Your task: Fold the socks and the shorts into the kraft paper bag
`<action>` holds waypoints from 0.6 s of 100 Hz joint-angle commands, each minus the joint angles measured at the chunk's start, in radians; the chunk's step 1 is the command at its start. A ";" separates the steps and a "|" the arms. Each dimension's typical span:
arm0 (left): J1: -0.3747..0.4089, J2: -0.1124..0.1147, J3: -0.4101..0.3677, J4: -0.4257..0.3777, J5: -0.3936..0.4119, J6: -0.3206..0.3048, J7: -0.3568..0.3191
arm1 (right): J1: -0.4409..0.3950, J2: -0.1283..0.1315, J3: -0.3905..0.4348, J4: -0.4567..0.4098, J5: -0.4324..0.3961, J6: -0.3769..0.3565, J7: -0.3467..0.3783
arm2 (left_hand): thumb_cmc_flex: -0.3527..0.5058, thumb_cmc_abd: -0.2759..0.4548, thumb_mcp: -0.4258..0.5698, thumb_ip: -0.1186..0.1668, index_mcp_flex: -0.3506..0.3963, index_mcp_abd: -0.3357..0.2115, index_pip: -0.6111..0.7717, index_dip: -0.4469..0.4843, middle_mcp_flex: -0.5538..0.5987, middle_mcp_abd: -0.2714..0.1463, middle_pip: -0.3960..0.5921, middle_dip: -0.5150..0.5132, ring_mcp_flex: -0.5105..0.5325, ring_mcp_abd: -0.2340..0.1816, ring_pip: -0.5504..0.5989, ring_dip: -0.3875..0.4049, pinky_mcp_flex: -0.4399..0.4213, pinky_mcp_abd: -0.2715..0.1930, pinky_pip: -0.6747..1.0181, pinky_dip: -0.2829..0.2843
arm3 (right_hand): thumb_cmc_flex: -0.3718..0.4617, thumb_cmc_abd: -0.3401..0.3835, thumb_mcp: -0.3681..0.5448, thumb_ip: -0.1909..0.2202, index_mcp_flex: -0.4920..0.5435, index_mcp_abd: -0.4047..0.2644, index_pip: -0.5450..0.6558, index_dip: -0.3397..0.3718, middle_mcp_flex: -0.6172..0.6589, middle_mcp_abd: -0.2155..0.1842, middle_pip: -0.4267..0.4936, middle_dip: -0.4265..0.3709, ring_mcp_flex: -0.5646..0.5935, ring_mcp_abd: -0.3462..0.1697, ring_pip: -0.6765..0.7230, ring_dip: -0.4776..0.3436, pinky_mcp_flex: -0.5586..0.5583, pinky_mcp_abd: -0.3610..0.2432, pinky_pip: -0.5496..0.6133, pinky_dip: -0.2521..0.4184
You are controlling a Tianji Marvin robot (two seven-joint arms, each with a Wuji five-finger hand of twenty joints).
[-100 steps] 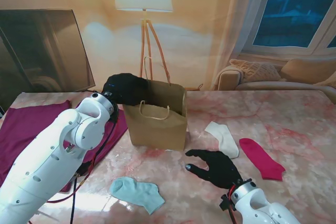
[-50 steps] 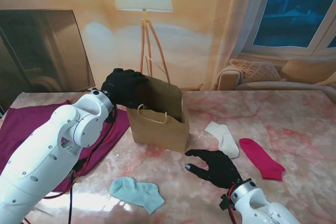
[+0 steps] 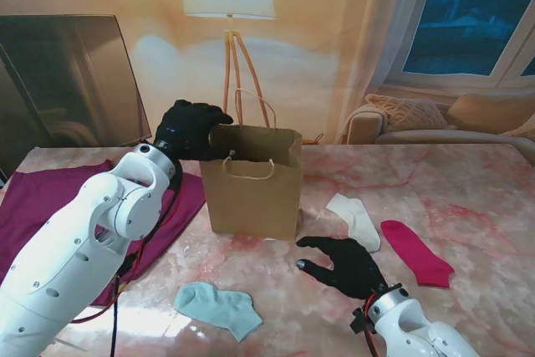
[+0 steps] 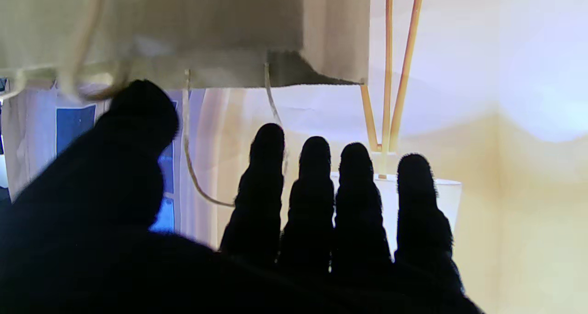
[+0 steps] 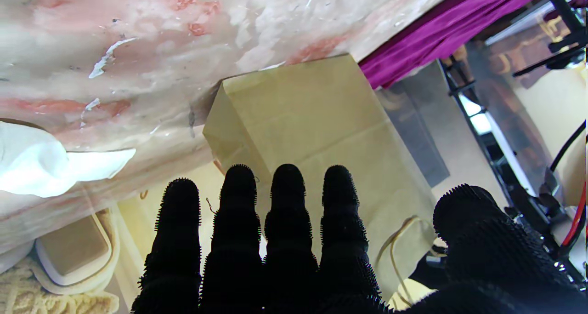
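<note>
1. Here the left hand (image 3: 191, 130) hovers at the far left corner of the kraft paper bag (image 3: 253, 181), fingers (image 4: 317, 199) straight and spread, nothing in its grasp; the left wrist view shows the thumb close by the bag's rim and a cord handle (image 4: 193, 157) hanging between thumb and fingers.
2. The right hand (image 3: 344, 263) hovers above the table, just on the near right side of the bag, fingers (image 5: 287, 213) extended side by side and holding nothing, pointing toward the bag's side wall.
3. The bag stands upright and open on the marble table (image 3: 468, 198), with its back handle up and its front handle folded down.
4. The magenta shorts (image 3: 42, 198) are spread to the left of the bag, partly hidden by the left arm (image 3: 92, 248).
5. A white sock (image 3: 355, 219) lies just right of the bag, close beside the right hand's fingertips.
6. A pink sock (image 3: 415, 252) lies further right of the bag, beyond the white one.
7. A light blue sock (image 3: 219, 307) lies nearer to me than the bag, apart from it.
8. A floor lamp (image 3: 227, 6) stands behind the bag, and a sofa (image 3: 435, 119) lies behind and to its right.
</note>
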 commanded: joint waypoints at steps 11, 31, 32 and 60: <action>0.053 -0.008 -0.049 -0.054 -0.017 0.006 0.050 | -0.007 -0.002 0.006 -0.006 -0.008 -0.003 -0.003 | 0.027 0.059 -0.046 0.007 0.024 -0.015 0.029 0.012 0.036 -0.028 0.000 0.009 0.031 -0.009 0.004 0.019 -0.001 0.002 0.019 0.032 | 0.030 0.018 -0.032 0.039 -0.014 -0.019 0.013 0.002 -0.030 -0.003 0.011 0.007 -0.027 0.002 0.007 0.015 -0.013 0.011 0.019 0.041; 0.174 -0.019 -0.154 -0.132 -0.057 -0.014 0.133 | -0.017 -0.002 0.026 -0.021 -0.022 -0.007 -0.008 | 0.047 0.223 -0.245 0.062 0.003 -0.022 0.013 0.013 0.014 -0.020 -0.015 0.011 0.007 -0.005 -0.009 0.025 -0.006 -0.029 -0.020 0.010 | 0.031 0.018 -0.033 0.039 -0.011 -0.017 0.014 0.002 -0.030 -0.002 0.011 0.007 -0.021 -0.001 0.008 0.016 -0.006 0.000 0.015 0.041; 0.182 -0.020 -0.159 -0.136 -0.062 -0.016 0.138 | -0.018 -0.002 0.027 -0.021 -0.023 -0.007 -0.009 | 0.049 0.227 -0.249 0.064 0.003 -0.021 0.013 0.013 0.014 -0.022 -0.015 0.011 0.009 -0.007 -0.009 0.026 -0.001 -0.031 -0.017 0.011 | 0.031 0.017 -0.033 0.039 -0.011 -0.017 0.014 0.002 -0.029 -0.003 0.011 0.008 -0.021 -0.001 0.008 0.015 -0.006 -0.001 0.015 0.041; 0.388 -0.045 -0.258 -0.204 -0.139 -0.088 0.306 | -0.021 -0.001 0.047 -0.034 -0.037 -0.009 -0.006 | 0.130 0.341 -0.485 0.106 0.000 -0.001 -0.036 0.011 -0.007 -0.011 -0.033 -0.005 -0.015 -0.003 -0.023 0.011 -0.009 -0.091 -0.047 -0.034 | 0.038 0.014 -0.034 0.038 -0.005 -0.013 0.014 0.000 -0.018 -0.002 -0.004 -0.001 -0.018 -0.027 -0.007 -0.008 0.021 -0.053 -0.017 0.009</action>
